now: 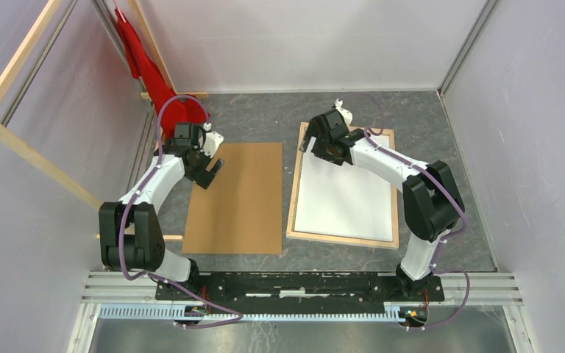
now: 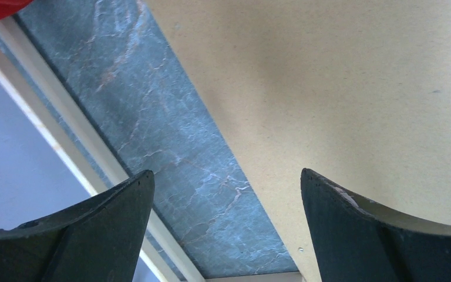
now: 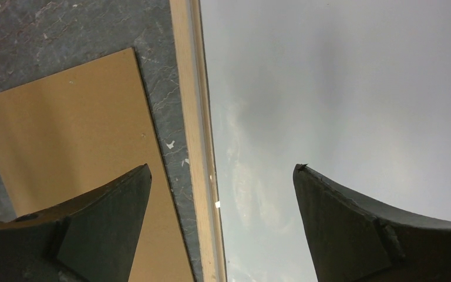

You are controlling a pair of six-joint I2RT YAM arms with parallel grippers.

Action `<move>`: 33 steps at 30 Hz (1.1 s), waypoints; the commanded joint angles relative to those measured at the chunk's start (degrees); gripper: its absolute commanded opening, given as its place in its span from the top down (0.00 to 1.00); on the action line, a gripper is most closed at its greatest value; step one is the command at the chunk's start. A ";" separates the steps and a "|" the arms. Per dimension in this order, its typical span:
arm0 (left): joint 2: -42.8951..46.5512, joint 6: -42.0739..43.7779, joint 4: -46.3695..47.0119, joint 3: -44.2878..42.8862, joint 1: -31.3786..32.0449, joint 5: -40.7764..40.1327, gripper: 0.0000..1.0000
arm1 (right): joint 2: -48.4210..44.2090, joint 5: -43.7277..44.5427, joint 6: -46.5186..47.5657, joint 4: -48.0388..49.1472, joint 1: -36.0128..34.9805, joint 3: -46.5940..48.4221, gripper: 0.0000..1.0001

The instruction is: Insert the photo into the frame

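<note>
Plainly, the photo (image 1: pixel 346 198) lies white side up inside the frame (image 1: pixel 342 239), right of centre in the top view. Pale wood shows along the photo's left, bottom and right edges. The right claw (image 1: pixel 329 152) hangs over the frame's upper left corner, jaws spread wide with nothing between them. In its wrist view the frame's left side runs up between the fingers, with the photo to the right of it. The board (image 1: pixel 239 198) lies flat just left of the frame, a strip of grey table (image 1: pixel 265 110) between them. The left claw (image 1: pixel 210 170) hovers over the board's upper left corner, also wide open and empty. From above it is hard to tell whether the photo sits fully down in the frame. A red cloth (image 1: pixel 143 66) hangs at the upper left.
</note>
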State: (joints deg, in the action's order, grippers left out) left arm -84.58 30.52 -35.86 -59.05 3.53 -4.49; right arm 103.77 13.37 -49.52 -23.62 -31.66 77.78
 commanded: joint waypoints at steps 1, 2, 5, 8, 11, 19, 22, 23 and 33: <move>0.86 2.57 4.01 -1.78 -0.49 -6.99 0.00 | -2.82 -4.60 1.59 5.59 -2.03 -0.77 0.02; 0.44 2.79 4.83 -2.07 -1.05 -8.73 0.00 | -2.43 -5.08 1.70 6.42 -3.04 -0.66 0.02; -1.08 3.57 7.68 -2.53 -3.31 -13.34 0.00 | 0.32 -7.15 2.21 7.59 -6.98 1.56 0.02; -2.68 5.24 12.03 -0.69 -6.60 -17.67 0.00 | 4.80 -9.47 2.50 6.58 -10.35 5.61 0.02; -3.81 7.22 16.79 3.05 -8.39 -20.30 0.00 | 7.86 -9.72 2.63 6.14 -12.78 7.45 0.02; -7.23 5.82 20.18 7.37 -9.10 -17.67 0.00 | 10.58 -9.78 0.49 6.44 -14.17 4.58 0.02; -8.45 3.69 18.13 7.19 -9.03 -14.18 0.00 | 10.91 -9.65 -0.43 6.36 -14.62 2.86 0.02; -8.89 3.23 17.72 7.15 -8.99 -13.45 0.00 | 11.13 -9.42 -0.87 5.99 -14.75 2.38 0.02; -10.34 0.94 16.18 7.89 -8.89 -9.22 0.00 | 13.26 -8.98 -3.61 4.11 -16.12 0.69 0.02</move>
State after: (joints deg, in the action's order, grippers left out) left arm -93.54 34.72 -19.31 -51.48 -5.61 -18.37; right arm 115.11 3.46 -51.37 -17.58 -47.03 78.72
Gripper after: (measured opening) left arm 0.997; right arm 0.979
